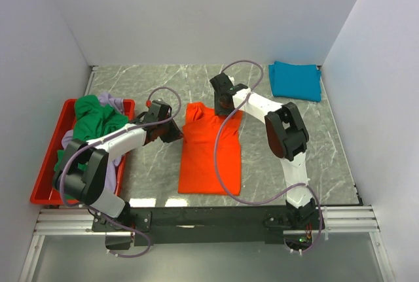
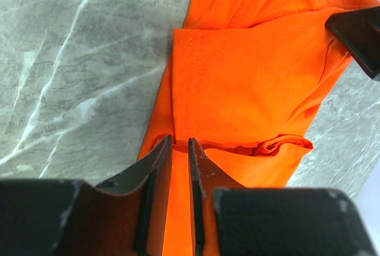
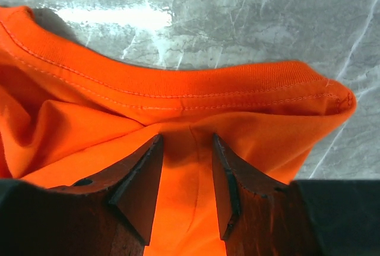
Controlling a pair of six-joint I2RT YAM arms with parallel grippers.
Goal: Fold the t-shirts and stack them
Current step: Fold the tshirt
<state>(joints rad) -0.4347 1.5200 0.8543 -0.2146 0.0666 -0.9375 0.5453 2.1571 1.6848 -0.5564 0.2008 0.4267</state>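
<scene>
Near the middle of the table (image 1: 154, 164), lying as a long narrow strip: the orange t-shirt (image 1: 211, 158), neck end toward the top of the frame, bottom hem toward the bottom. Looks folded in from both sides already, with the sleeves tucked over the body. Seems to be at the next fold now, the one that makes the strip shorter.

Left fingers (image 2: 161, 164) close together, pinching the thin left edge of the cloth, just under the folded-in sleeve. From above, at the upper left side of the strip. Right fingers (image 3: 142, 173) a bit wider apart, with orange cloth showing through the gap, just below the neck band. Little folds pulled up around the left tips, so most likely held there, not just touched; right fingers still closing, no hold yet.

Next, probably: lift the neck end with both arms at the same height, carry it down the frame toward the hem, and lay it flat on the lower half. Best to go slow and keep both sides even, or else a crooked fold. Soft cloth, so likely to sag between the two grips.

After that, over to the pile. Folded and waiting in the upper right corner: a teal-blue t-shirt (image 1: 296, 80). Not yet done, heaped in the red tray (image 1: 47, 184) at the left: a green t-shirt (image 1: 97, 117) and a lavender t-shirt (image 1: 116, 104)
</scene>
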